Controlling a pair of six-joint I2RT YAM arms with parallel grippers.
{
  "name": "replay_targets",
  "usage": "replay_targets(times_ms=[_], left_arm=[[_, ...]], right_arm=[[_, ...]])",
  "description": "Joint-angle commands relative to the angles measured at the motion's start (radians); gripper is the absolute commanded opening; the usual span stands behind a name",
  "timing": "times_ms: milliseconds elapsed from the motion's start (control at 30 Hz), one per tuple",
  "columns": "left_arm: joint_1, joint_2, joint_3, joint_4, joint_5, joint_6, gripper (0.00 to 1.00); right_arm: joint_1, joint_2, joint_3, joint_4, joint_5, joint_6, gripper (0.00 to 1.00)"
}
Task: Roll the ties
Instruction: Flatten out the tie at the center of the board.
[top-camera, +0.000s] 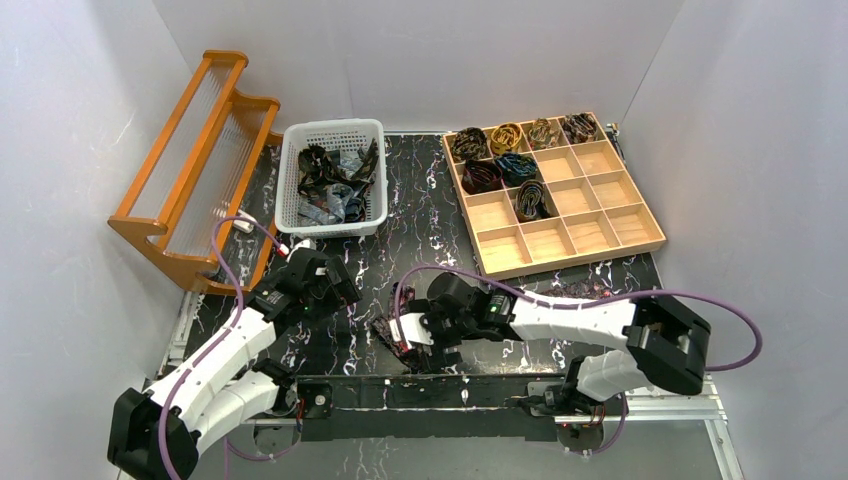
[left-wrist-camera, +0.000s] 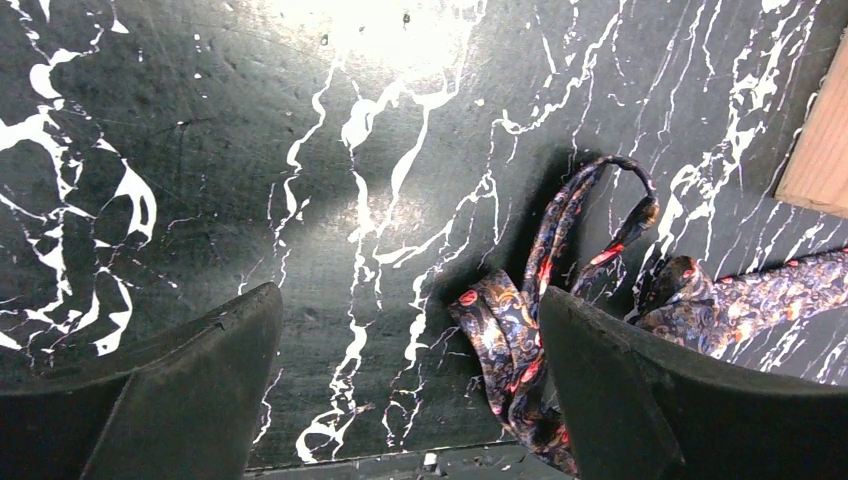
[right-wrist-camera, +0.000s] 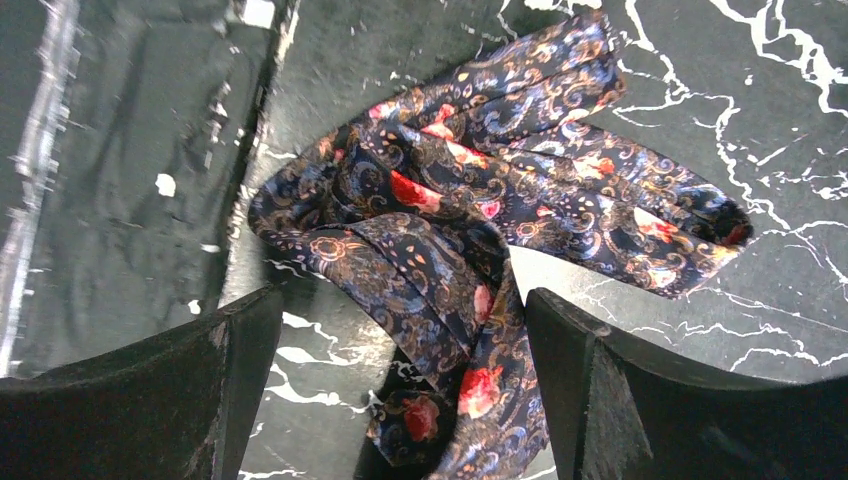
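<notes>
Left gripper (left-wrist-camera: 410, 300) and right gripper (right-wrist-camera: 395, 310) both gape empty; the dark navy red-flowered paisley fabric necktie (right-wrist-camera: 470, 250) lies crumpled and unrolled under the right one, so the next move likely needs one end pinched.

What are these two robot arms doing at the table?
They are rolling ties. One patterned tie lies crumpled on the table, close to the arms' bases. The right claw hangs open directly over it, and the left claw is open beside it; neither grips anything. More loose ties wait in the basket, and several rolled ones sit in the tray.
</notes>
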Motion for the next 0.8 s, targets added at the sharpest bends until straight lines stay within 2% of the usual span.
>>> replay_targets(times_ms=[0,33,100,133,233,300,367,467,533,600,700,767], left_arm=[[0.006,-0.025,0.033,-0.058,-0.053,0.004,0.97],[0.006,-0.027,0.033,-0.058,-0.053,0.006,0.97],[0.006,-0.027,0.033,-0.058,-0.051,0.011,0.97],[0.006,-0.024,0.032,-0.059,-0.050,0.016,0.97],[0.006,-0.022,0.024,-0.060,-0.055,0.021,0.97],[0.007,-0.025,0.012,-0.049,-0.057,0.017,0.97],[0.006,-0.026,0.005,-0.032,-0.051,0.016,0.97],[0.006,-0.025,0.005,-0.013,-0.036,0.024,0.97],[0.007,-0.037,0.013,-0.022,-0.053,0.019,0.97],[0.006,-0.066,0.032,-0.053,-0.093,0.009,0.97],[0.007,-0.117,0.080,-0.125,-0.182,-0.002,0.98],[0.007,-0.151,0.103,-0.154,-0.220,0.001,0.98]], right_arm=[[0.007,0.075,0.033,0.060,0.053,-0.136,0.99],[0.009,0.093,0.037,0.072,0.052,-0.137,0.96],[0.009,0.123,0.053,0.080,0.082,-0.128,0.83],[0.008,0.128,0.064,0.076,0.098,-0.111,0.68],[0.008,0.085,0.073,0.081,0.129,-0.051,0.35],[0.001,0.048,0.088,0.074,0.115,0.039,0.01],[-0.013,0.023,0.123,0.027,0.046,0.152,0.01],[-0.080,-0.010,0.200,-0.020,-0.185,0.361,0.01],[-0.148,-0.029,0.230,0.037,-0.377,0.534,0.01],[-0.229,-0.038,0.241,0.140,-0.493,0.730,0.01],[-0.373,0.006,0.245,0.204,-0.587,0.965,0.01],[-0.462,0.129,0.292,0.038,-0.560,0.996,0.01]])
